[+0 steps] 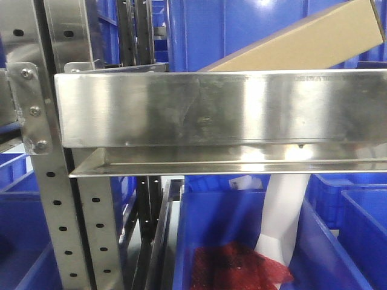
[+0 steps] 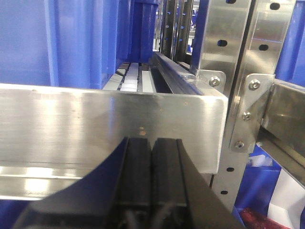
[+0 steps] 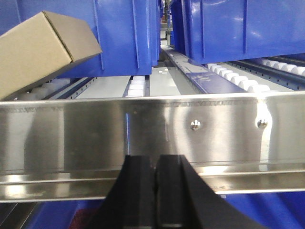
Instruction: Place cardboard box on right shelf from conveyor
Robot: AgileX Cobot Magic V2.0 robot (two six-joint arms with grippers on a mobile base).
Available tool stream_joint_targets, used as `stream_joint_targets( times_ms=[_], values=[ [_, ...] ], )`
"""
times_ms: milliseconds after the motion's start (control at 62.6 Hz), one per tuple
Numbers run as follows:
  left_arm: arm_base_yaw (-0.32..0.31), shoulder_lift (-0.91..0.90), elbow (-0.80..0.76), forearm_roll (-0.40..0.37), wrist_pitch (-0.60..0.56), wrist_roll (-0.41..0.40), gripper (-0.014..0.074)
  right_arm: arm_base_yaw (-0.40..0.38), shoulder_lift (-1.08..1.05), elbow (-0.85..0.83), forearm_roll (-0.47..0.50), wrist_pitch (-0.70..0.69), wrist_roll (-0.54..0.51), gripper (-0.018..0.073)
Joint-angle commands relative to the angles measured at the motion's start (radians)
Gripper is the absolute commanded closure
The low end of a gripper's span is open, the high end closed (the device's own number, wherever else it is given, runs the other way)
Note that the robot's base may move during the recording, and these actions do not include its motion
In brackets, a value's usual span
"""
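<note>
Smooth tan cardboard box (image 1: 302, 42) tilts, seemingly resting, behind shiny steel rail (image 1: 217, 109); both tools pressed together

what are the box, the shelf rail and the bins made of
Cardboard box: looks like matte tan cardboard, with a folded edge seam. Right shelf front rail: apparently polished stainless steel, mirror-like reflections and bolts. Blue bins: likely glossy moulded plastic, with ribbed walls.

left hand (image 2: 151, 143): fingers pressed together, empty | right hand (image 3: 156, 161): fingers nearly together, empty
</note>
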Motion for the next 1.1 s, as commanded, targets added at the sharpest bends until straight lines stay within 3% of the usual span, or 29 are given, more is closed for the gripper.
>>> stream_joint_targets(
  times_ms=[0,1086],
  values=[
    [0.002,-0.012,-0.004,-0.007,-0.090,-0.005,0.0715,-0.006,-0.013,-0.003,-0.002,-0.077,-0.007,0.0524],
    [0.002,-0.012,-0.004,-0.007,-0.090,-0.005,0.0715,-0.006,-0.013,-0.003,-0.002,-0.077,-0.007,0.0524]
  ],
)
